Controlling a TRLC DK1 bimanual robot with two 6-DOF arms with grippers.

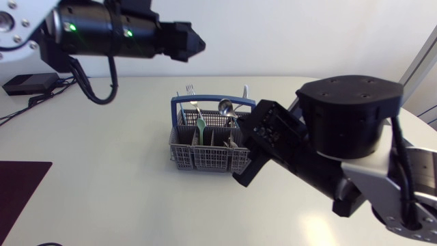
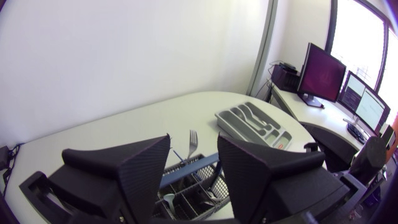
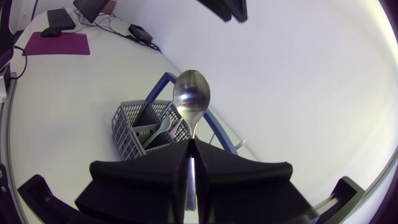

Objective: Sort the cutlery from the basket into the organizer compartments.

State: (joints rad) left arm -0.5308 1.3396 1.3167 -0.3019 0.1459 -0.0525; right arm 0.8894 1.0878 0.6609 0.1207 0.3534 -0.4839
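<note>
Between the right pincer's (image 3: 191, 144) fingers sits the handle of a silver spoon (image 3: 191, 99), clenched from both sides, with the bowl standing out ahead of the fingertips. Seen from the head view, that bowl lies over the rear of the grey basket (image 1: 205, 161), close to its blue carrying handle (image 1: 212, 101). The right arm comes in from its own side and hides the basket's near corner.

More cutlery stands upright in the basket: a fork (image 1: 190, 89) with its tines above the blue handle, a pale green-handled piece (image 1: 200, 123) in one of the middle cells, and another metal piece at the far corner (too small to name).

Higher up and toward the left side hangs the left pincer (image 2: 193, 138), released, its two wedge fingers about half open; through the gap its camera looks down on the fork and the basket's rim.

Well apart from the basket, near the surface's curved edge, lies the grey organizer (image 2: 231, 120) with its long compartments. A dark purple mat (image 1: 20, 188) rests flat at the surface's left corner.
</note>
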